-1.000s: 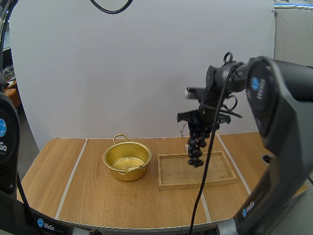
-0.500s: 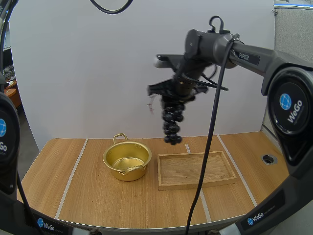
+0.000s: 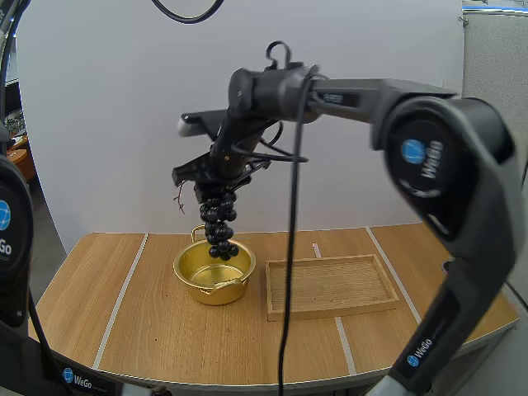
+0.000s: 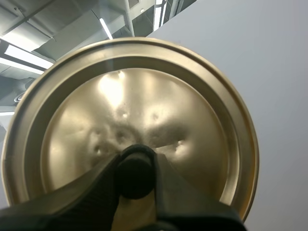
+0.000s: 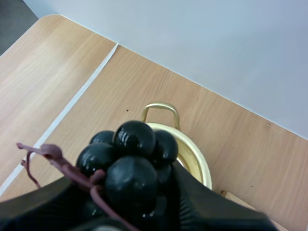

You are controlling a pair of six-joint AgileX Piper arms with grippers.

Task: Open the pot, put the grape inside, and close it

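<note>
The pot [image 3: 200,289] stands open-mouthed on the desk [image 3: 157,338], just beside the left edge of the wooden tray [image 3: 330,312] with a narrow strip of wood between them. Bare desk lies to the pot's left and in front of it, out to the rounded front edge. The pot's looped handle [image 3: 203,231] points toward the back edge of the desk.

My right gripper [image 3: 216,183] hangs above the pot, its fingers pinched on the top of the bunch of grapes [image 3: 219,227]. The bunch dangles straight down below the gripper, and its lowest berries sit at the pot's far rim in the high view; I cannot tell whether they touch the metal. From my right wrist, the dark berries lie over the pot's rim, with the handle just past them and a reddish stem curling out beside the fingers.

My left gripper [image 4: 136,163] is clamped on the black knob [image 4: 136,177] of the golden lid [image 4: 144,106], a finger on each side of it, the lid held up in the air
</note>
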